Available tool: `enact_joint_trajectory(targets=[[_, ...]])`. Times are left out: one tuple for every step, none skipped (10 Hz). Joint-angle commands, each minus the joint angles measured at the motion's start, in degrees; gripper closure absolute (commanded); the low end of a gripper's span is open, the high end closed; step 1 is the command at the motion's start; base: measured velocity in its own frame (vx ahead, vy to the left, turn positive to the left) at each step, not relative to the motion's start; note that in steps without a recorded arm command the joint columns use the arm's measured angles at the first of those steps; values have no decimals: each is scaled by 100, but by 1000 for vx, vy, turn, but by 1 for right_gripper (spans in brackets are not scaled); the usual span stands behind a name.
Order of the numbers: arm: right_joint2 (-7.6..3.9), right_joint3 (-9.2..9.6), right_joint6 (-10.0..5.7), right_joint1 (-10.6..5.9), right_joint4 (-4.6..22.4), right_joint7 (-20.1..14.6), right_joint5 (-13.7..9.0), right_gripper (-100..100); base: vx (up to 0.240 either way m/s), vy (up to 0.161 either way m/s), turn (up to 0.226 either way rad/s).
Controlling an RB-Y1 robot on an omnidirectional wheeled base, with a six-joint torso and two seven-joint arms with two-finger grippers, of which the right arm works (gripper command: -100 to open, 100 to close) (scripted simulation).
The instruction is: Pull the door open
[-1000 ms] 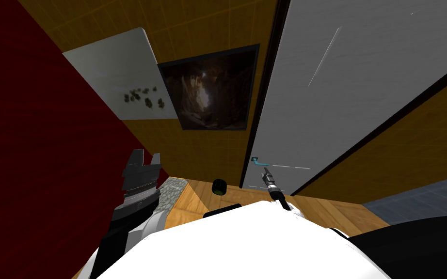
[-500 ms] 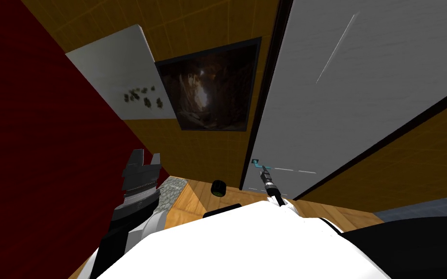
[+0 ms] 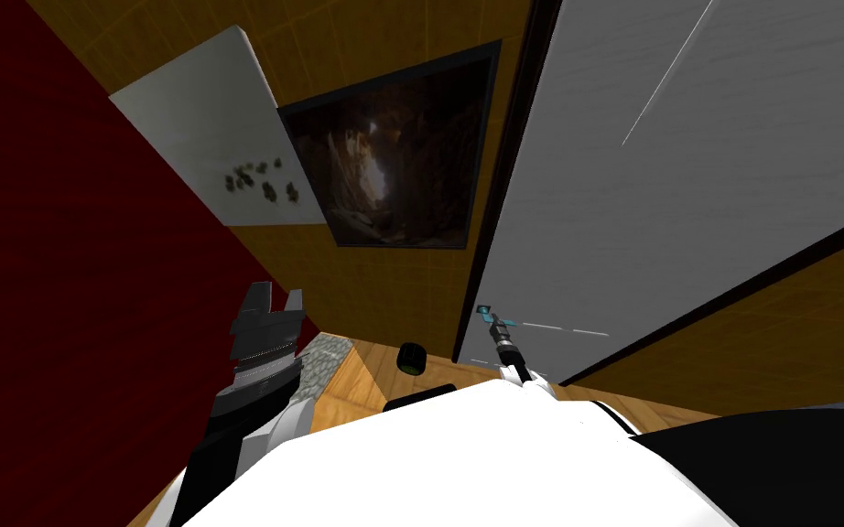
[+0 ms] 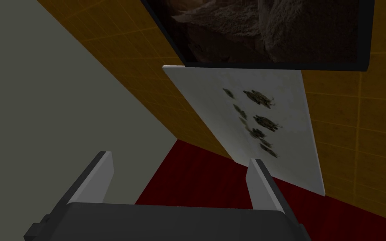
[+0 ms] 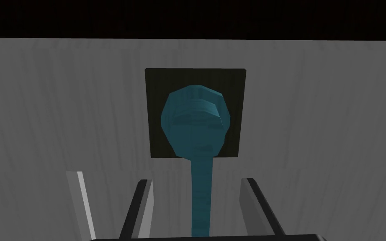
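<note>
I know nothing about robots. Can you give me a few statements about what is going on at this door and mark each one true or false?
1. The right pincer has the teal handle between its fingers. True.
2. Those fingers squeeze the handle. False: a gap shows on each side, so the pincer is open.
3. The handle sits on a dark square plate on the light grey door. True.
4. The left pincer holds a cup. False: it is open and holds nothing.

Legible text: none that I can read.
White panel (image 4: 267, 121) ahead of left gripper (image 4: 179, 157): dark blotches, no letters.
</note>
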Motion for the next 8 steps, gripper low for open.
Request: enact_joint_trajectory(targets=[[-1, 2, -10, 4, 4, -8, 0, 100, -20, 15, -9], [-1, 2, -10, 4, 4, -8, 0, 100, -15, 10, -2], [-1, 2, -10, 4, 4, -8, 0, 100, -9, 4, -1], [-1, 2, -10, 4, 4, -8, 0, 100, 0, 0, 0], [-1, 2, -10, 4, 4, -8, 0, 100, 0, 0, 0], [2, 56, -4, -5, 7, -30, 48, 100, -116, -20, 58], [4, 74, -6, -11, 6, -40, 64, 100, -201, -32, 71], [9, 115, -11, -23, 2, -60, 99, 100, -205, -35, 58]])
